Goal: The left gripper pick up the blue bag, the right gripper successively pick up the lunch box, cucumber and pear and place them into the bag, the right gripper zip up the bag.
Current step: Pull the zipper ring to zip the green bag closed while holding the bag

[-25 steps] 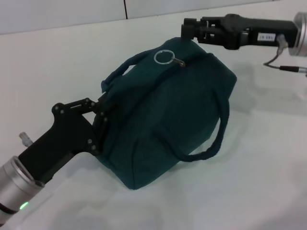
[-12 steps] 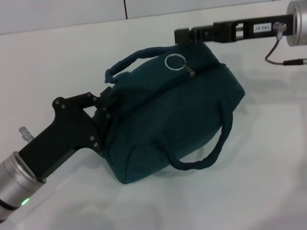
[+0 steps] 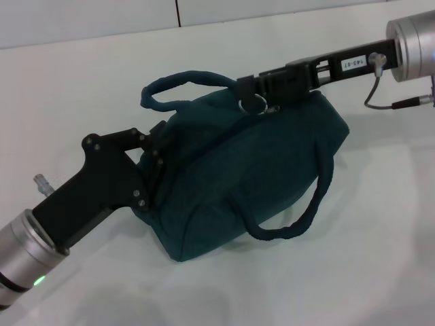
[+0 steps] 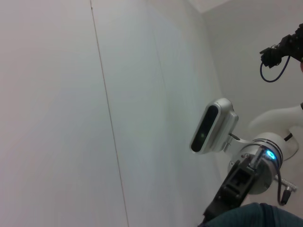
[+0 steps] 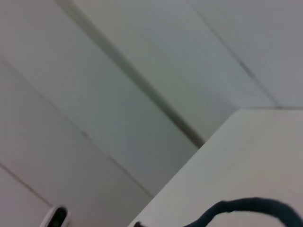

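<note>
The right gripper (image 3: 253, 90) was stretched in from the far right, and its fingertips were placed at the ring pull (image 3: 253, 105) of the zip, on the top of the blue bag (image 3: 245, 176). It could not be told if the fingers were closed on the ring or only touching it, because they were seen edge-on. The left gripper (image 3: 155, 163) was pressed against the near-left end of the bag and appeared to be closed on a fold of the fabric there, so that this end was supported.

The bag was lying on the white table (image 3: 81, 88), in the middle of the scene, with one padded handle (image 3: 180, 85) arched on the far side and the other handle (image 3: 299, 210) hanging down on the near-right side. The lunch box, the cucumber and the pear were not seen anywhere outside the bag.

The bag was judged to be soft and to give easily under a pull, so the fabric end must be held firmly while the zip is drawn. The small, thin and probably slippery ring was judged to be best pinched flat across its wire, with the pull directed along the line of the zip.
</note>
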